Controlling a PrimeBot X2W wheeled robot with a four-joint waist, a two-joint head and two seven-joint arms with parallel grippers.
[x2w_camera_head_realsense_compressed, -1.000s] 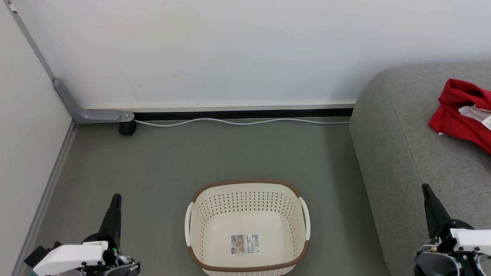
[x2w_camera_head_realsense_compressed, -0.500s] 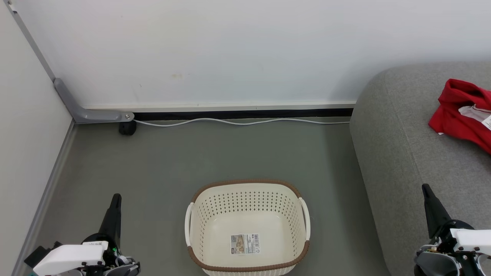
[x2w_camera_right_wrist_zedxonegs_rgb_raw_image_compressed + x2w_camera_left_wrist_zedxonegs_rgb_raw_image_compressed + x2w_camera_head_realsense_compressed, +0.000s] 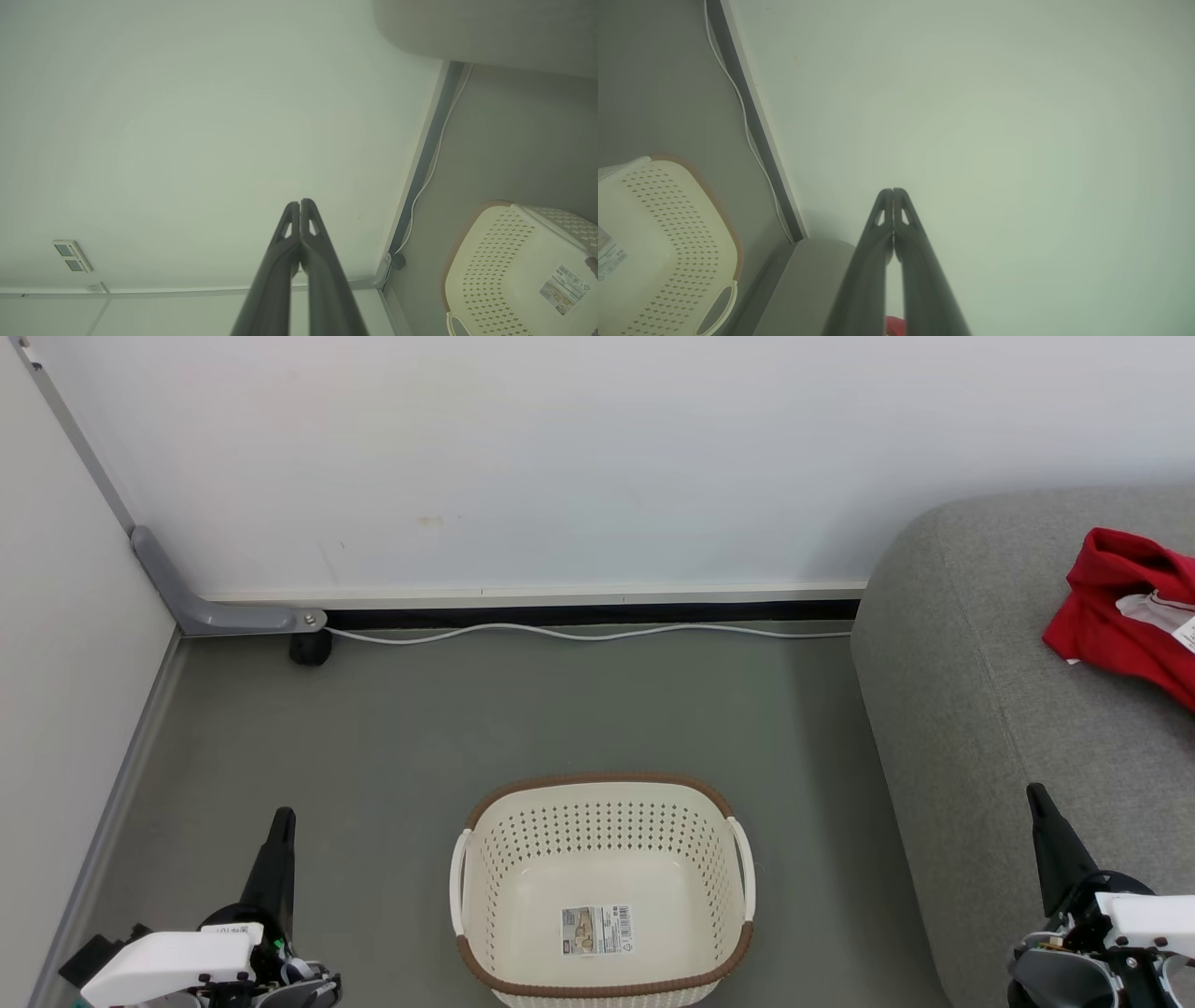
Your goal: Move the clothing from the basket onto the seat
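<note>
The left gripper [image 3: 282,819] sits at the lower left of the head view with its two dark fingers pressed together and nothing between them; the left wrist view shows the same pair meeting at the tips against the pale wall [image 3: 560,457]. The right gripper [image 3: 1034,795] is at the lower right, over the front edge of the seat [image 3: 980,728], and its fingers are likewise closed on each other and hold nothing, as the right wrist view confirms. Both point up the head view, well apart from each other, with the basket [image 3: 597,779] between them on the grey floor [image 3: 420,728]. The basket stands upright with its brown rim uppermost and white handles at either side. Inside, only a paper label [image 3: 596,930] shows on its bottom. The clothing [image 3: 1111,616], bright red with a patch of white, lies crumpled on top of the seat towards the far right, cut off by the picture's edge and well apart from both the basket and the right gripper. The seat is just beside the basket to the right, without touching it. Along the foot of the wall a white cable [image 3: 579,633] runs from the seat to a black caster [image 3: 310,649] under a grey bracket [image 3: 224,614] in the corner.
</note>
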